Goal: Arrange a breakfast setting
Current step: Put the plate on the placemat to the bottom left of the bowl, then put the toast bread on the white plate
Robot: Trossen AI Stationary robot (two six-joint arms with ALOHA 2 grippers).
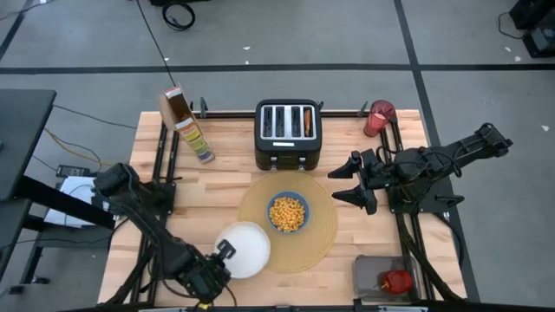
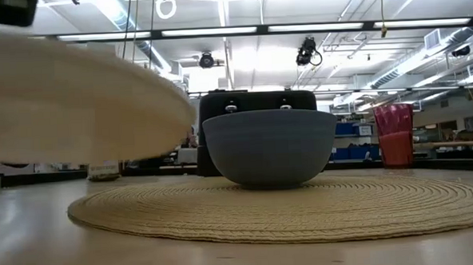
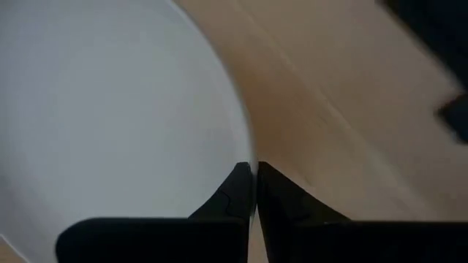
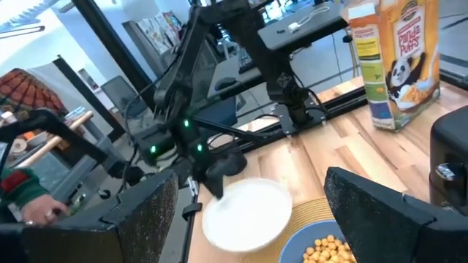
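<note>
The left gripper was clamped narrowly on the rim of the small white plate, which the low view showed lifted clear of the table and overlapping the near-left edge of the tan placemat.

Probable faults from this state:
- A thin rim grip could let the plate tilt or slip during transfer.
- A swing toward the centre could strike the blue bowl and spill its contents.
- A high release could let the plate skid on the woven mat.

Containers: the bowl sat at the centre of the placemat and held yellow cereal pieces. The plate was empty. The red cup stood at the far-right table corner (contents could not be determined). A grey tray at the near-right held the red apple.

The right gripper waited over the right side of the table, fingers spread wide and empty.
</note>
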